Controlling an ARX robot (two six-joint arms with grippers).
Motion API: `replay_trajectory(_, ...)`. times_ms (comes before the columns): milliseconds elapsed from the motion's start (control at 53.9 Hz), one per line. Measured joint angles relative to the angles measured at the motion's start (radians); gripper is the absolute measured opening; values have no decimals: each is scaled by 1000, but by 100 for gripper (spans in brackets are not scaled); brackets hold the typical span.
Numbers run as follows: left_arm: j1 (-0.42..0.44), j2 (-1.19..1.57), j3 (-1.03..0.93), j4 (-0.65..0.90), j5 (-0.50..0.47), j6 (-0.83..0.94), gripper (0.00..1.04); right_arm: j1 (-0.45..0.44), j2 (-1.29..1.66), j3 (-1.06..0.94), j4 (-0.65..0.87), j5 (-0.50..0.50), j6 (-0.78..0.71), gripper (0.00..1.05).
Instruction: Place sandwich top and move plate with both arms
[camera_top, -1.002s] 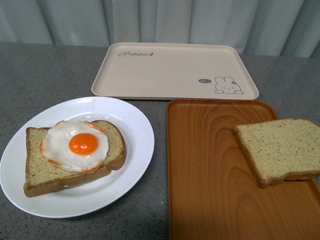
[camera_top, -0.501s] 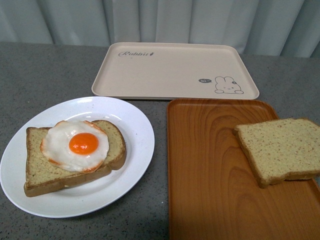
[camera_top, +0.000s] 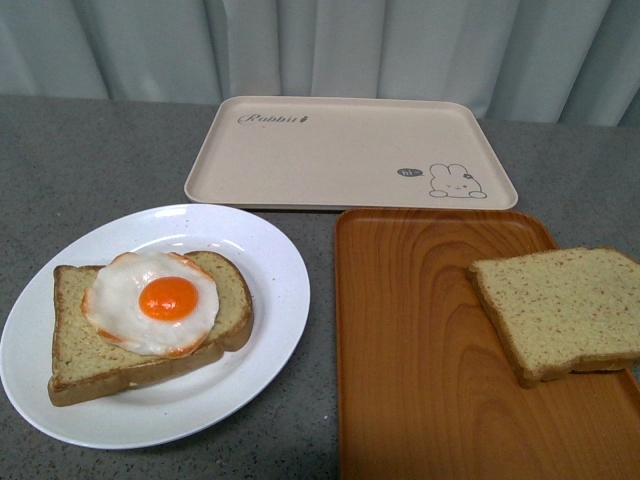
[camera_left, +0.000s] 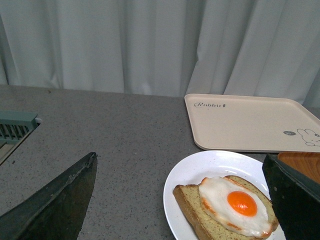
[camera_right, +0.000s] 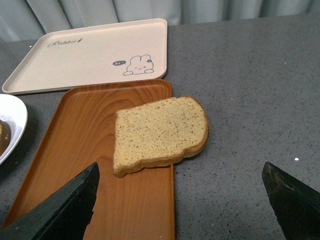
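Starting out: our left pincer (camera_left: 179, 158) and right pincer (camera_right: 180, 165) gape empty; next we should grasp the bread slice (camera_top: 560, 312) at three o'clock.

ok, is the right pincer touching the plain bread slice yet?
Apart. The right wrist view shows the right pincer open, its fingers wide of the bread slice, with bare orange tray and table showing between.

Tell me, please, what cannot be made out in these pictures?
- Left wrist view: a finger of the left claw and the bottom edge cut off the round white plate.
- Right wrist view: only a sliver of the plate and the right claw fingertips show.
- Front view: neither claw shows; the plain tan bread slice and orange wood-grain tray run off the edges.
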Motion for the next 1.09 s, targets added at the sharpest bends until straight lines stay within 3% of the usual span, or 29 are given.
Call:
replay_trajectory(612,0,0,0,0,0,0,98,11,-6,4,11,2,0,96)
replay_trajectory(742,0,0,0,0,0,0,98,-48,18,4,37,-63,26,96)
replay_trajectory(909,0,0,0,0,0,0,98,-182,251,52,181,-72,105,96)
replay_trajectory(1094,0,0,0,0,0,0,98,-203,655,152,346,-44,249,96)
